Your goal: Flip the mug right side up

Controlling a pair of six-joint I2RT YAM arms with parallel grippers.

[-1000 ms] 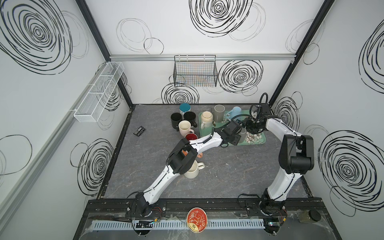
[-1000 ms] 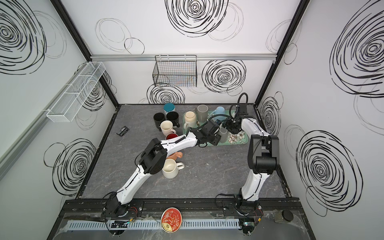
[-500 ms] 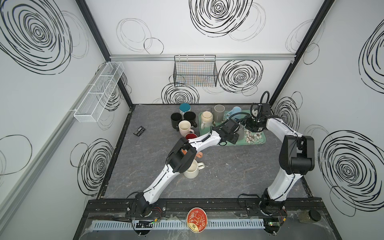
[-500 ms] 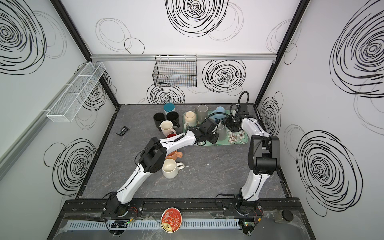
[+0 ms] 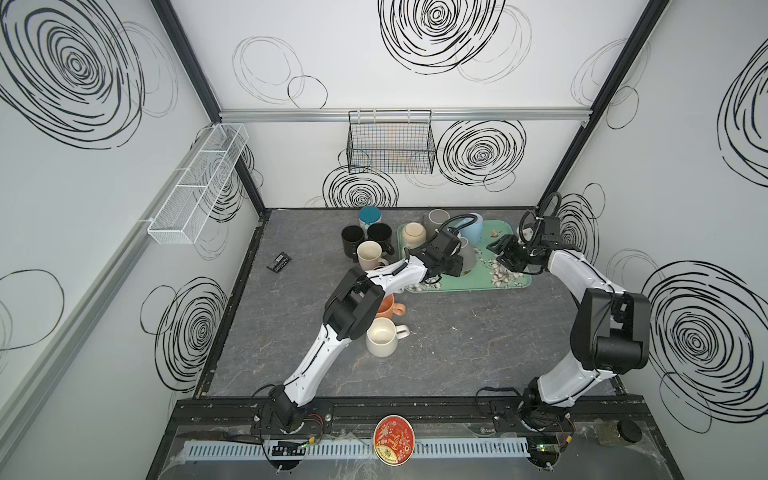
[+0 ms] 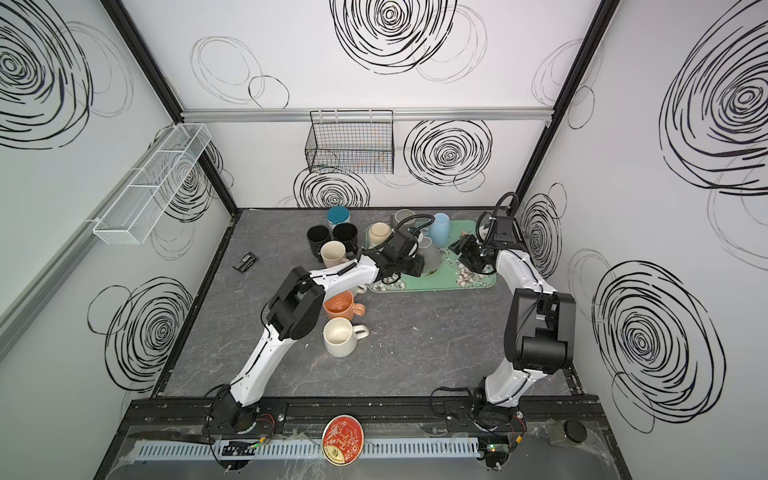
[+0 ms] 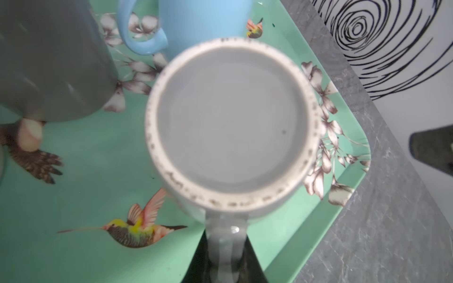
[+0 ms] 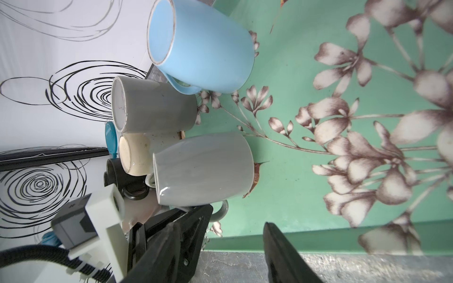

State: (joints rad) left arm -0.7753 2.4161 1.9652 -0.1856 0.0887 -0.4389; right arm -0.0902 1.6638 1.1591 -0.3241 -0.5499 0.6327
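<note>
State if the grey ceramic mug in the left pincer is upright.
Upside down: the grey ceramic mug shows its closed base; mouth faces green tray.

Left arm stretched far forward, elbow up | left gripper (image 5: 454, 264) jaws pinched on the handle of the mug (image 7: 230, 122) | right arm bent, wrist angled inward | right gripper (image 5: 505, 254) jaws parted, holding nothing

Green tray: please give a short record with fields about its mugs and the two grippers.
tray: green tray, flower and bird pattern
target: grey mug, base up, on the tray
left gripper: shut on the grey mug's handle
right gripper: open, empty, over the tray
other mugs: light blue mug, cream mug, both base up
</note>
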